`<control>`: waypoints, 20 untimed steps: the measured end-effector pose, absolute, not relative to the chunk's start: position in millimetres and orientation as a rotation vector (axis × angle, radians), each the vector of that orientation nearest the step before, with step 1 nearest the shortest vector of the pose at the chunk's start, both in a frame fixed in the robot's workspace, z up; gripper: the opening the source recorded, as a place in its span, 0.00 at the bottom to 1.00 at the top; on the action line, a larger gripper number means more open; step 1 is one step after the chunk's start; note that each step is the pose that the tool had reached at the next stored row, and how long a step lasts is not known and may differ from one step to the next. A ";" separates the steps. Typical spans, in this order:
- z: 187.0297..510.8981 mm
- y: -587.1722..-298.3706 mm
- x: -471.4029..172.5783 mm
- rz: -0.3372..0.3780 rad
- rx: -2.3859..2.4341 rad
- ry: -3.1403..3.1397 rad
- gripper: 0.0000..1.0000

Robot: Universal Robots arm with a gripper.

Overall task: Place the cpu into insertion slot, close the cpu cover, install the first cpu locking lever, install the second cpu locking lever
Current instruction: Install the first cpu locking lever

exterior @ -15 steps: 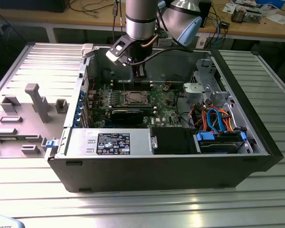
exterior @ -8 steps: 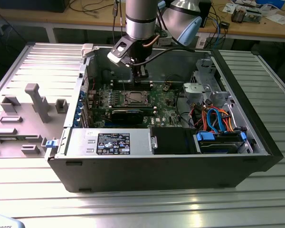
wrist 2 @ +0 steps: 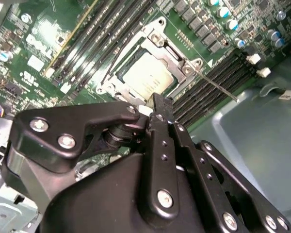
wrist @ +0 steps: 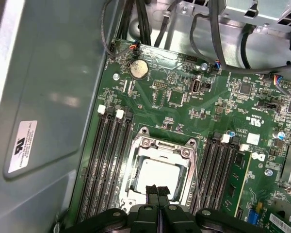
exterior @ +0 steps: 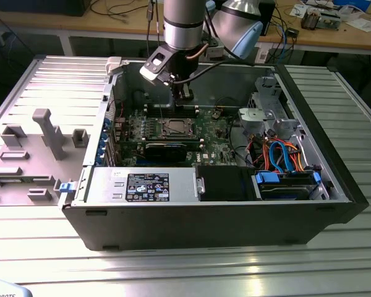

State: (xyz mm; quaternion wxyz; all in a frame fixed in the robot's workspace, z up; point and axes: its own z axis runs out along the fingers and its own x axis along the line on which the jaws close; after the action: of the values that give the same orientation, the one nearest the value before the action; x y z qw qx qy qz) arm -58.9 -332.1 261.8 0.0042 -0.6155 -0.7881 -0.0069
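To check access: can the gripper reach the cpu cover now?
Probably yes. In the first wrist view the gripper, fingers shut, hangs just over the cpu cover, with nothing between them.

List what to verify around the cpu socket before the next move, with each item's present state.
1. cpu lying flat in place: ok.
2. cpu cover down over it: ok.
3. Locking lever latched: not ok, its end sticks out over the memory slots.
4. gripper shut, holding nothing: ok.
5. Gripper poised at the cover's edge: ok.
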 end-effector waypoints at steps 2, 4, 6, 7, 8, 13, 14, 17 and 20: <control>261.9 -332.0 -58.8 -0.022 -1.886 -2.501 0.11; 262.1 -332.1 -58.9 -0.021 -1.841 -2.534 0.11; 262.1 -332.1 -58.9 -0.021 -1.783 -2.575 0.11; 262.1 -332.1 -58.9 -0.021 -1.739 -2.605 0.11; 262.1 -332.1 -58.9 -0.020 -1.712 -2.622 0.11; 262.1 -332.1 -58.9 -0.019 -1.491 -2.753 0.11; 262.1 -332.1 -58.9 -0.019 -1.445 -2.777 0.11; 262.1 -332.1 -58.9 -0.018 -1.353 -2.823 0.11; 262.1 -332.1 -58.9 -0.018 -1.267 -2.862 0.11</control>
State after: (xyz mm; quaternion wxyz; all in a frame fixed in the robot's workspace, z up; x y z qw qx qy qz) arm -58.9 -332.1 262.1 0.0059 -0.4049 -0.9143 -0.0057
